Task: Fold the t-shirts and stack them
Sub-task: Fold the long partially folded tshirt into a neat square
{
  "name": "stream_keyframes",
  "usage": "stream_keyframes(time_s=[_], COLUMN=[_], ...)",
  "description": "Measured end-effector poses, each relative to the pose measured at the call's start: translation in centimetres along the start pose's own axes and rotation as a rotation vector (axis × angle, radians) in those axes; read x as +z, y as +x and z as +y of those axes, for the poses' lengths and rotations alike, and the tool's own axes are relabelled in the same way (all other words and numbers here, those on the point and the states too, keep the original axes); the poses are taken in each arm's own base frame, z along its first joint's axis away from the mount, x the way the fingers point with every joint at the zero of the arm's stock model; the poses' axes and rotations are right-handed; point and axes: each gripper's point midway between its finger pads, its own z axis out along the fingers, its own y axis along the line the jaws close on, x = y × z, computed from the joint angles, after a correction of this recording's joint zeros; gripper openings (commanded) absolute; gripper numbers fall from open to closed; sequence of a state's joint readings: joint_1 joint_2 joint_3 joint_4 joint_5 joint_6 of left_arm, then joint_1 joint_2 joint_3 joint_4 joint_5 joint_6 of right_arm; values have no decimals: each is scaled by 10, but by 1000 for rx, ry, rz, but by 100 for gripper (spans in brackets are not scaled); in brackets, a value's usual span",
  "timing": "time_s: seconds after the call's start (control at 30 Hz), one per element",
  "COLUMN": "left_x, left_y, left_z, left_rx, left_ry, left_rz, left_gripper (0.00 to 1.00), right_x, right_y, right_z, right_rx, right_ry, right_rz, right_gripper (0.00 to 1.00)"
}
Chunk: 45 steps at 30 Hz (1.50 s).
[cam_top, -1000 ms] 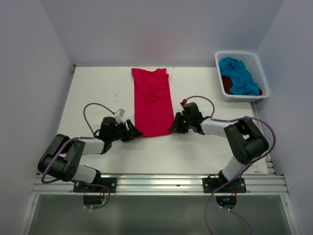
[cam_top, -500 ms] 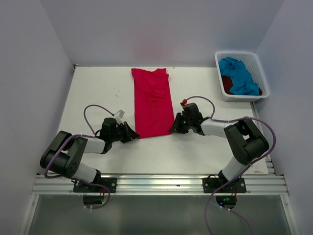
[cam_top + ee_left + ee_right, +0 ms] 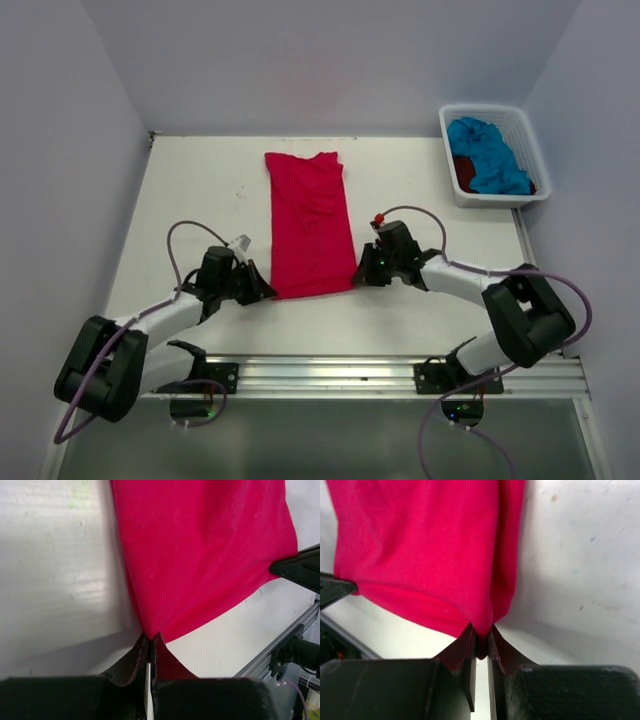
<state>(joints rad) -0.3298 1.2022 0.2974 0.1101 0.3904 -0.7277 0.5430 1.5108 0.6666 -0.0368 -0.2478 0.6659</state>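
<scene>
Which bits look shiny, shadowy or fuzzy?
Left wrist view: the white table glares pale, with grey shadow beside the black fingers. Right wrist view: the bright red-pink cloth t-shirt casts soft shadow to its right; the close fingers look fuzzy. Top external view: evenly lit.

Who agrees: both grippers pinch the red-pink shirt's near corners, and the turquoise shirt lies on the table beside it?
Wrong place: the top view shows the turquoise shirt in the basket. The left gripper and the right gripper do pinch the near corners of the red-pink shirt.
</scene>
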Motion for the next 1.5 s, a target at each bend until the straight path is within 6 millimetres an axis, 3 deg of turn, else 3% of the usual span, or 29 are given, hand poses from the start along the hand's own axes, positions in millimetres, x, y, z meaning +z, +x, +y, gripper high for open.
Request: stream_keyframes(time_s=[0.2,0.47,0.67,0.83,1.17,1.5], left_x=[-26,-60,-95,-100,-38,9], left_y=[14,36,16,-13,-43,-144], left_z=[-6,-28,-61,-81,-52,-67], left_rx=[10,21,26,47,52,85], left_ry=[-13,-18,-6,-21,-185,-186], left_rz=[34,99,41,-4,56,-55], left_gripper=[0,0,0,0,0,0], right_x=[-30,-69,-94,-103,-65,-28], right_y=[16,55,61,37,-40,-128], right_z=[26,57,62,74,83,69], right_rx=[-73,-183,-197,-216,-291,-290], right_ry=[-47,-80,-67,-32,176,300], right_rz=[-11,13,0,-64,-143,-207], right_gripper=[0,0,0,0,0,0])
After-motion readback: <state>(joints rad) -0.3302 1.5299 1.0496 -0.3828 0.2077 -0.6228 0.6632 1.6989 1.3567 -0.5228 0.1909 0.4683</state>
